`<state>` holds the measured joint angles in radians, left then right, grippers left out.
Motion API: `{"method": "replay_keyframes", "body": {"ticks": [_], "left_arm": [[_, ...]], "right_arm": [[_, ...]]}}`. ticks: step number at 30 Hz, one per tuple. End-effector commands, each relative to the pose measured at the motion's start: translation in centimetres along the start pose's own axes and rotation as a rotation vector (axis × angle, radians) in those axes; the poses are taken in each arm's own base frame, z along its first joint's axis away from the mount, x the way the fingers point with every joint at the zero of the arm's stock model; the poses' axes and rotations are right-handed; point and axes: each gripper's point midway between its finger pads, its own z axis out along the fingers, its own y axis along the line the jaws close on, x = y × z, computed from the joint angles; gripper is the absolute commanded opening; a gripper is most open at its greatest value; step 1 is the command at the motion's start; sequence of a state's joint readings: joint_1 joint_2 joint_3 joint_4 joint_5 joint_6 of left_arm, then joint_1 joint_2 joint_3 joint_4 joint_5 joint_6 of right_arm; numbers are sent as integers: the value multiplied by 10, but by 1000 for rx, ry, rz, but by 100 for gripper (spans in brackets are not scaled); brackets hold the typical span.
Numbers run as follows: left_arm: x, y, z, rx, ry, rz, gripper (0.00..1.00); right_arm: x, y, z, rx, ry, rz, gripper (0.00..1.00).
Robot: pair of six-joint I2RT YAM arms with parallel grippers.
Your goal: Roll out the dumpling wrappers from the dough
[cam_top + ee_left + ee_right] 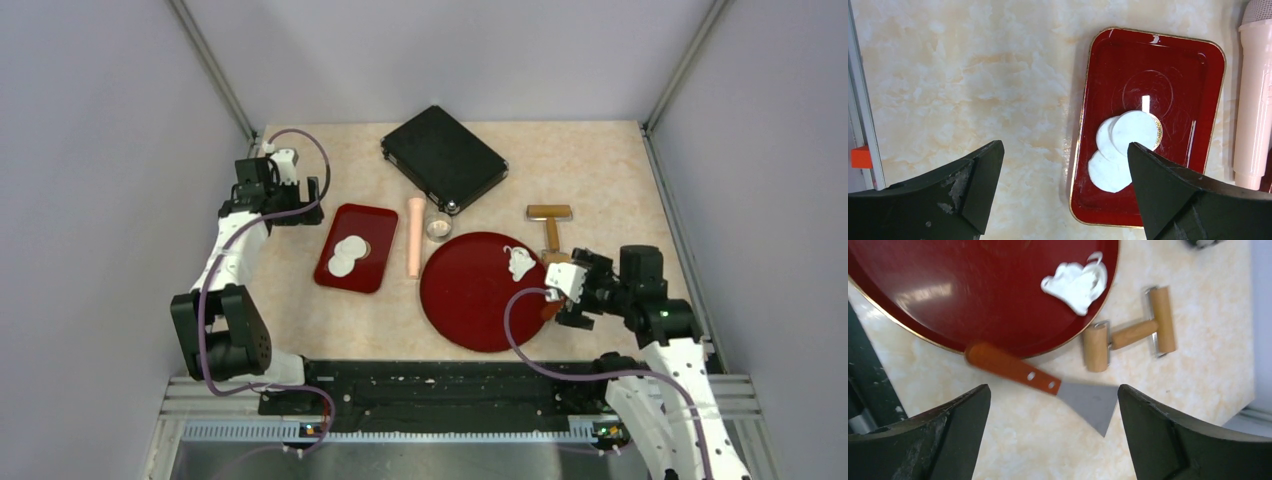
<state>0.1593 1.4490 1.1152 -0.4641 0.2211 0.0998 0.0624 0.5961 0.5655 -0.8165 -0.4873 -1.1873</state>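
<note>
Three dumpling wrappers (348,256), thin white overlapping discs, lie on a rectangular red tray (372,222); in the left wrist view the wrappers (1124,145) sit toward the tray's (1105,205) near end. The dough (520,263), a ragged white scrap, lies at the far right edge of the round red plate (465,300), and shows in the right wrist view (1075,282) on the plate (948,290). My left gripper (298,205) (1063,150) is open and empty, above the table just left of the tray. My right gripper (568,292) (1053,395) is open and empty, above a scraper (1048,382).
The scraper, with a red-brown handle and a metal blade, lies on the table beside the plate's right rim. A wooden hand roller (550,225) (1128,332) lies beyond it. A pink microphone, a small clear ring cutter (438,228) and a black case (444,158) lie at centre and back.
</note>
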Motion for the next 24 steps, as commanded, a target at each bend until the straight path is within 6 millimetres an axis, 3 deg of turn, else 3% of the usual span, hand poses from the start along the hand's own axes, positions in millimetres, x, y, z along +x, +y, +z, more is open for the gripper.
{"method": "replay_keyframes", "body": {"ticks": [1, 6, 8, 11, 13, 17, 20, 24], "left_arm": [[-16, -1, -10, 18, -71, 6, 99], [-27, 1, -23, 11, -100, 13, 99], [-36, 4, -40, -9, -109, 29, 99], [-58, 12, -79, -87, -195, 48, 99], [-63, 11, -105, -119, -267, 72, 99], [-52, 2, -145, -157, -405, 94, 99], [-38, -3, -159, -174, -521, 82, 99], [-41, -8, -165, -156, -548, 88, 99]], "right_arm": [[-79, 6, -63, -81, -208, 6, 99], [-141, -48, -129, 168, -341, 96, 99], [-158, -78, -154, 331, -406, 242, 99], [-171, -117, -196, 553, -474, 449, 99], [-169, -138, -226, 728, -507, 550, 99], [-160, -156, -263, 928, -551, 718, 99], [-148, -161, -275, 1023, -559, 793, 99], [-137, -164, -271, 1059, -528, 804, 99]]}}
